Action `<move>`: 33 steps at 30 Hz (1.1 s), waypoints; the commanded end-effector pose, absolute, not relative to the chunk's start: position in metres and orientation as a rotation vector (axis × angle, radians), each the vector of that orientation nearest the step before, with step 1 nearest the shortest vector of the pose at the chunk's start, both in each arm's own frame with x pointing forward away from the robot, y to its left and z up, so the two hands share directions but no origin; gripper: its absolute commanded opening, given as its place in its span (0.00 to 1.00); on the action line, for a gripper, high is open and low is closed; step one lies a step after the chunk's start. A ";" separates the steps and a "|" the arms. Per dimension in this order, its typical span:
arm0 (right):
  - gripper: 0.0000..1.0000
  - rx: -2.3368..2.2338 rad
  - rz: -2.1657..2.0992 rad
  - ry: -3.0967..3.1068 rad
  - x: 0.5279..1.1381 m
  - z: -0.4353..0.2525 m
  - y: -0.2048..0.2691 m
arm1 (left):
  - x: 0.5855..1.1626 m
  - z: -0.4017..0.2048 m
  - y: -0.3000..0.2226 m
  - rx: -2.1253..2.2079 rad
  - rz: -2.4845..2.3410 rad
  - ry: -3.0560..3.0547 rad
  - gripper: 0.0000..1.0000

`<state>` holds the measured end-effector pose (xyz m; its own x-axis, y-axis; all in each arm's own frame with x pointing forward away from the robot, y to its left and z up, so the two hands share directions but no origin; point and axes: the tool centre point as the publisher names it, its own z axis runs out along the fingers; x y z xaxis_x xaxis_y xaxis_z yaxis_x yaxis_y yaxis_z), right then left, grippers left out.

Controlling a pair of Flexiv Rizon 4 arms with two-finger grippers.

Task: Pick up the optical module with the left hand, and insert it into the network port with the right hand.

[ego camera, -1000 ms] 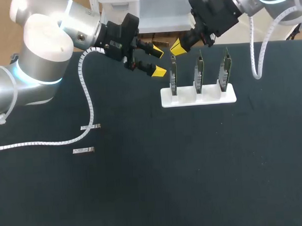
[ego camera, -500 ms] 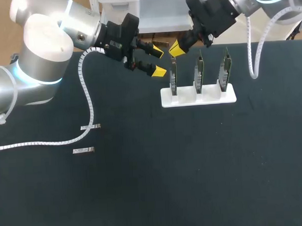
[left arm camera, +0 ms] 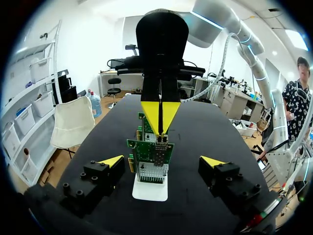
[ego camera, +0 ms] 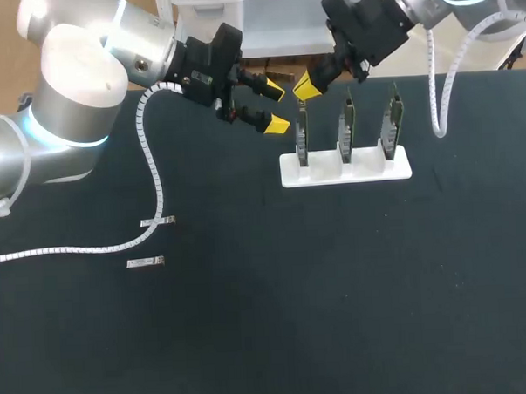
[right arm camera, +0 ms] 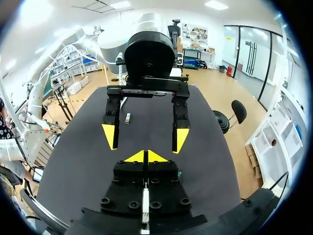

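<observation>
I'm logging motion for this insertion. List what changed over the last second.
The right gripper, shut, edged slightly toward the left arm, above the end card of the white stand. Nothing was taken hold of or let go. The left gripper, open, the stand and the two modules on the table kept their places.

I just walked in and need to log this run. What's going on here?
The left gripper hangs open beside the white rack of three upright network cards. The right gripper, shut, sits above the card nearest the left arm; whether it holds anything cannot be seen. Two optical modules lie on the table, away from both grippers.
</observation>
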<state>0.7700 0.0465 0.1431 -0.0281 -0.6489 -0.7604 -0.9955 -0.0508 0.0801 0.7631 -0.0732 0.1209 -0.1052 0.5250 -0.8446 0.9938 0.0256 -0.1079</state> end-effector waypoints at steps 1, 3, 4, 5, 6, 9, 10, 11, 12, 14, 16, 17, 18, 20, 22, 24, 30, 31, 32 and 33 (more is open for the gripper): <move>0.00 -1.748 0.897 1.728 0.771 0.137 0.047 | 0.764 0.122 -0.074 1.559 -0.982 1.701 1.00; 0.00 -1.749 0.900 1.731 0.771 0.136 0.047 | 0.764 0.122 -0.074 1.559 -0.982 1.701 1.00; 0.00 -1.749 0.900 1.732 0.771 0.136 0.047 | 0.764 0.122 -0.074 1.559 -0.982 1.701 1.00; 0.00 -1.751 0.901 1.733 0.770 0.135 0.047 | 0.764 0.122 -0.074 1.559 -0.982 1.701 1.00; 0.00 -1.751 0.902 1.736 0.770 0.134 0.047 | 0.764 0.122 -0.074 1.559 -0.982 1.701 1.00; 0.00 -1.750 0.905 1.741 0.770 0.133 0.047 | 0.764 0.122 -0.074 1.559 -0.982 1.701 1.00; 0.00 -1.749 0.908 1.742 0.770 0.133 0.047 | 0.764 0.122 -0.074 1.559 -0.982 1.701 1.00; 0.00 -1.742 0.915 1.742 0.770 0.133 0.046 | 0.764 0.122 -0.074 1.559 -0.982 1.701 1.00; 0.00 -1.739 0.917 1.742 0.770 0.134 0.046 | 0.764 0.122 -0.074 1.559 -0.982 1.701 1.00; 0.00 -1.719 0.937 1.739 0.770 0.138 0.047 | 0.764 0.122 -0.074 1.559 -0.982 1.701 1.00; 0.00 -1.695 0.956 1.726 0.770 0.146 0.046 | 0.764 0.122 -0.074 1.559 -0.982 1.701 1.00; 0.00 -1.681 0.971 1.720 0.771 0.150 0.045 | 0.764 0.122 -0.074 1.559 -0.982 1.701 1.00; 0.00 -1.673 0.980 1.712 0.771 0.154 0.044 | 0.764 0.122 -0.074 1.559 -0.982 1.701 1.00; 0.00 -1.648 1.003 1.700 0.771 0.163 0.042 | 0.764 0.122 -0.074 1.559 -0.982 1.701 1.00; 0.00 -1.627 1.024 1.691 0.773 0.171 0.038 | 0.764 0.122 -0.074 1.559 -0.982 1.701 1.00; 0.00 -1.603 1.040 1.682 0.774 0.177 0.034 | 0.764 0.122 -0.074 1.559 -0.982 1.701 1.00; 0.00 -1.571 1.103 1.700 0.775 0.183 0.011 | 0.764 0.122 -0.074 1.559 -0.982 1.701 1.00; 0.00 -1.566 1.113 1.707 0.775 0.183 0.005 | 0.764 0.122 -0.074 1.559 -0.982 1.701 1.00; 0.00 -1.567 1.122 1.713 0.775 0.182 -0.001 | 0.764 0.122 -0.074 1.559 -0.982 1.701 1.00; 0.00 -1.571 1.119 1.720 0.775 0.181 -0.007 | 0.764 0.122 -0.074 1.559 -0.982 1.701 1.00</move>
